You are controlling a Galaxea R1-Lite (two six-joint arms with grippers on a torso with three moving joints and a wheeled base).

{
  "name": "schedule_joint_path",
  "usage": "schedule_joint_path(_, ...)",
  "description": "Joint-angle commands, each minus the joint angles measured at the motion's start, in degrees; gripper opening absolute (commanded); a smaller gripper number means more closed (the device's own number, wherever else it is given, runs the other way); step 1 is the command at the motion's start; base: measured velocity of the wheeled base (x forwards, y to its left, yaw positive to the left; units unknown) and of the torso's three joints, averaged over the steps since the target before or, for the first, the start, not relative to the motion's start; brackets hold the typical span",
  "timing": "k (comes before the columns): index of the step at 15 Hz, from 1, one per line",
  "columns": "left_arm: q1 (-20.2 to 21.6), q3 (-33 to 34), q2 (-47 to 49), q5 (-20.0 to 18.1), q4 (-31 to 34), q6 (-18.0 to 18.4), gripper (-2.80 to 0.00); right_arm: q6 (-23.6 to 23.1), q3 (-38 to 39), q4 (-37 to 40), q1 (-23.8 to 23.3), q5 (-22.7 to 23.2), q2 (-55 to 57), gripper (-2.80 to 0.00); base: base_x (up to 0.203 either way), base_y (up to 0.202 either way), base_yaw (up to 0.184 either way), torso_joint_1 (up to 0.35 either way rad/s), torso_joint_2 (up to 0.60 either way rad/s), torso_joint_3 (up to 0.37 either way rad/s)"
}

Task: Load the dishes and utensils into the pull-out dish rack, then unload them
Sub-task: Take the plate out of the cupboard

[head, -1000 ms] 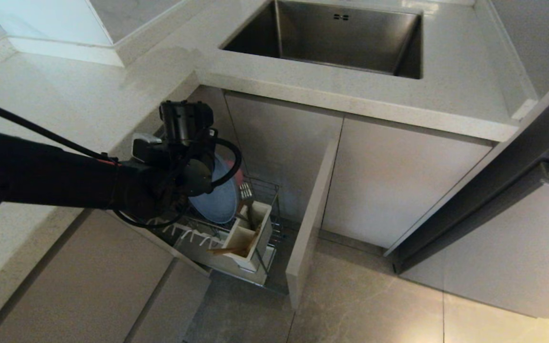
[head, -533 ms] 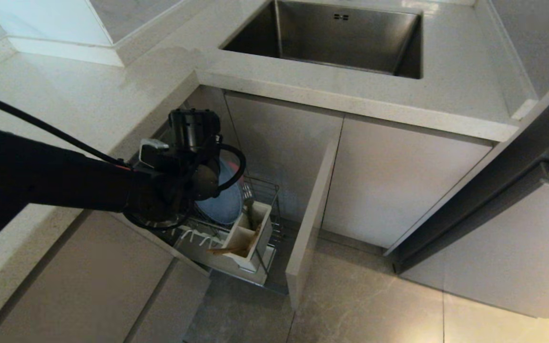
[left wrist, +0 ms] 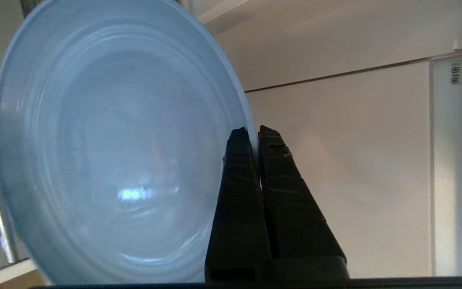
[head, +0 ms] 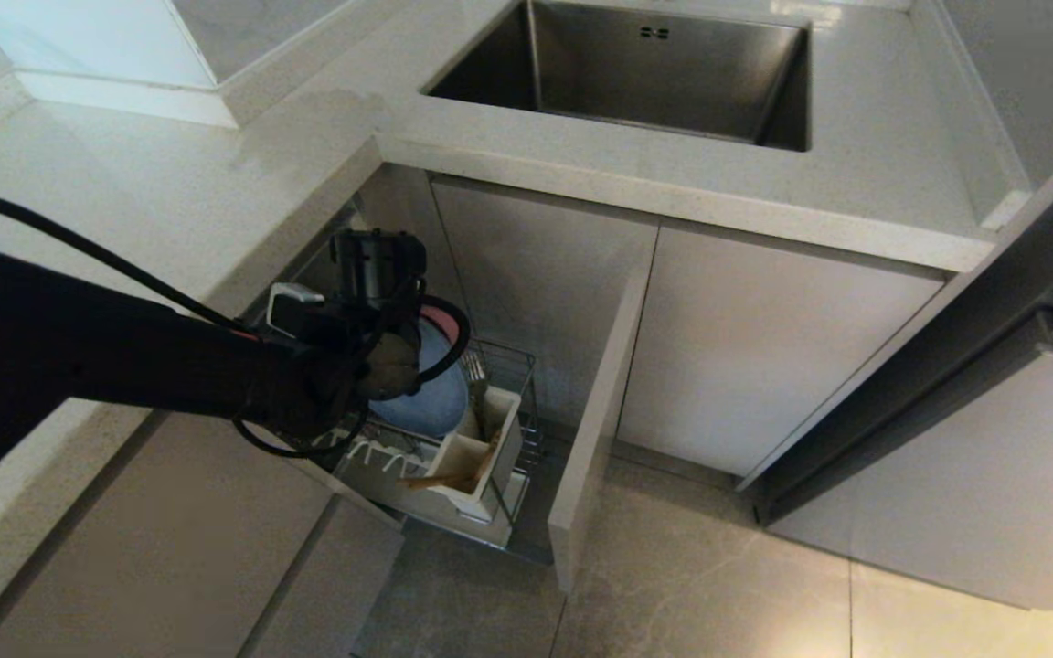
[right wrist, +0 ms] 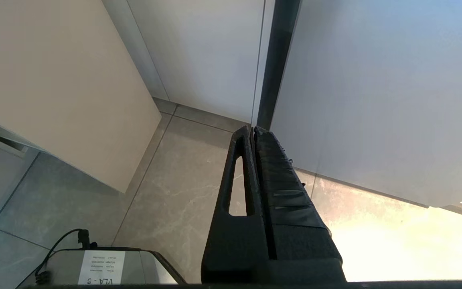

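My left gripper point(left wrist: 255, 132) is shut on the rim of the blue plate point(left wrist: 114, 152). In the head view the plate point(head: 435, 397) stands on edge, low over the back of the pull-out dish rack point(head: 526, 429), with my left wrist in front of it. I cannot tell whether it rests in the rack. A sliver of the pink bowl point(head: 442, 317) shows behind the plate. The chopsticks point(head: 440, 478) lean out of the white utensil box point(head: 481, 452). White prongs point(head: 378, 454) line the rack's front. My right gripper point(right wrist: 253, 129) hangs shut and empty over the floor.
The rack's beige panel front point(head: 595, 411) stands pulled out to the right of the basket. Above are the countertop point(head: 170, 201) and the steel sink point(head: 645, 73). Closed cabinet doors point(head: 746, 338) lie to the right, and tiled floor point(head: 691, 585) below.
My left arm has carried the blue plate down and slightly right, closer into the rack. The grip on the rim is unchanged, and the right arm has stayed still.
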Motion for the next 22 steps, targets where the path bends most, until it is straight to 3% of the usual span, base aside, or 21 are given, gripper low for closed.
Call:
schedule_joint_path(1, 0.2, 0.7, 0.2, 0.2, -0.1, -0.5, -2.8, 0.0, 0.0, 0.0, 0.0, 0.0, 0.0, -2.8, 0.0, 0.0, 0.0, 0.0, 0.0, 0.0)
schedule_joint_path(8, 0.1, 1.9, 1.6, 0.3, -0.1, -1.5, -2.8, 0.0, 0.0, 0.0, 0.0, 0.0, 0.0, -2.8, 0.0, 0.0, 0.0, 0.0, 0.0, 0.0)
schedule_joint_path(22, 0.0, 2.0, 2.5, 0.6, 6.4, -3.7, -2.8, 0.0, 0.0, 0.0, 0.0, 0.0, 0.0, -2.8, 0.0, 0.0, 0.0, 0.0, 0.0, 0.0)
